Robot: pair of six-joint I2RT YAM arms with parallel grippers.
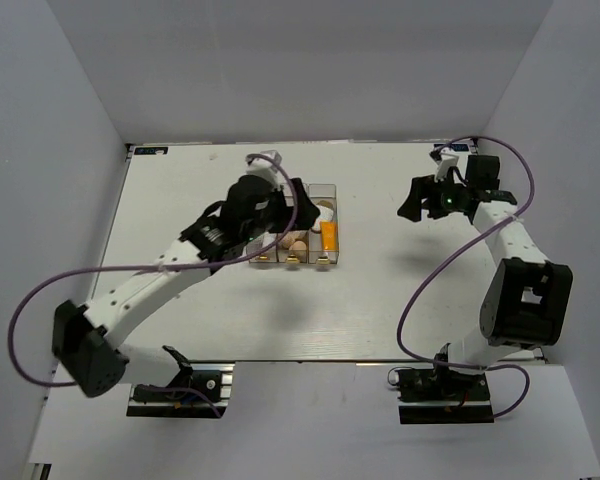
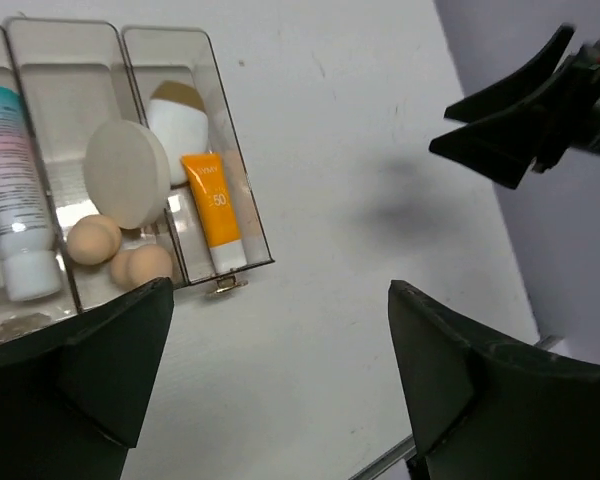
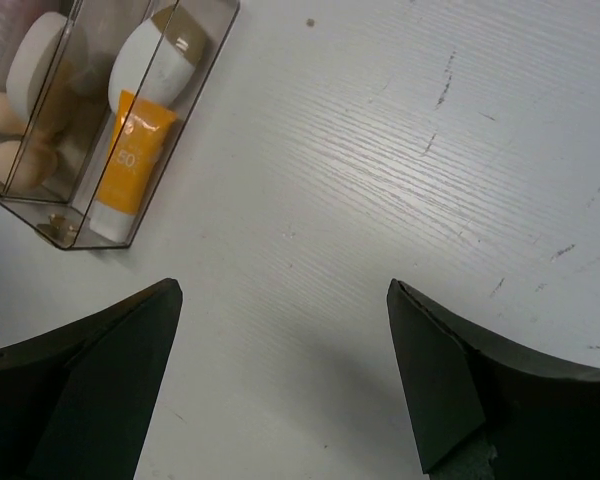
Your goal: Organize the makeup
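Note:
Three clear bins stand side by side mid-table. The orange white-capped tube and the white-tan oval lie in the right bin. The round cream puff and beige egg sponges sit in the middle bin. The white tube with blue and pink marks lies in the left bin. My left gripper is open and empty, above the bins. My right gripper is open and empty, farther right; the orange tube shows at its upper left.
The white table is walled by grey panels at back and sides. The right arm's gripper shows at the upper right of the left wrist view. Purple cables loop off both arms. The bins show in the top view, partly hidden by the left arm.

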